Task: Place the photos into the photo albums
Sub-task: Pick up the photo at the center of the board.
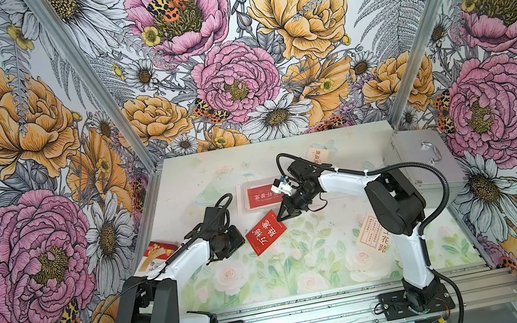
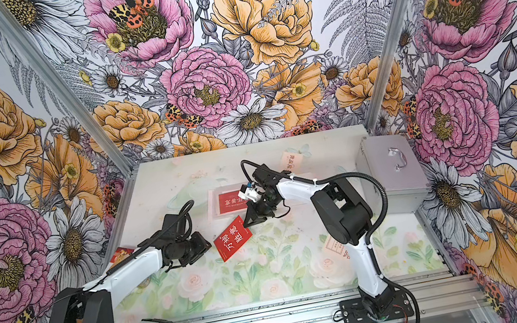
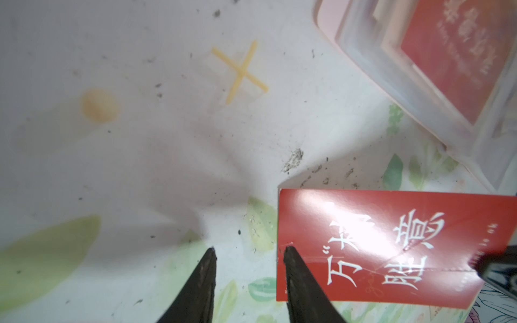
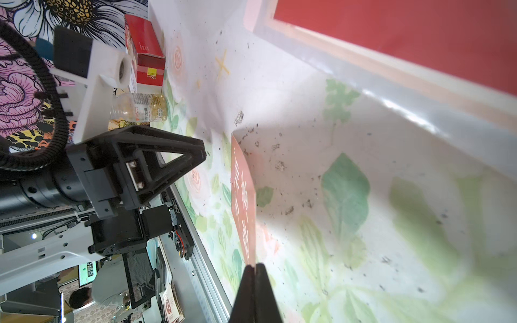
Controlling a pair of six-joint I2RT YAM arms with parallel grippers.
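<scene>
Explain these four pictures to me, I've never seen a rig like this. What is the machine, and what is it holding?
Two robot arms are bolted to the near edge of a flower-printed table. Two pictures look down on the whole scene from overhead. The other two come from a small camera on each arm's wrist, looking along its claw. The right claw is shut on one end of a red card. The left claw is open beside that card and holds nothing. Behind them lies a pink album with a second card in its clear sleeve. A cream card, a carton and a silver case lie around.
</scene>
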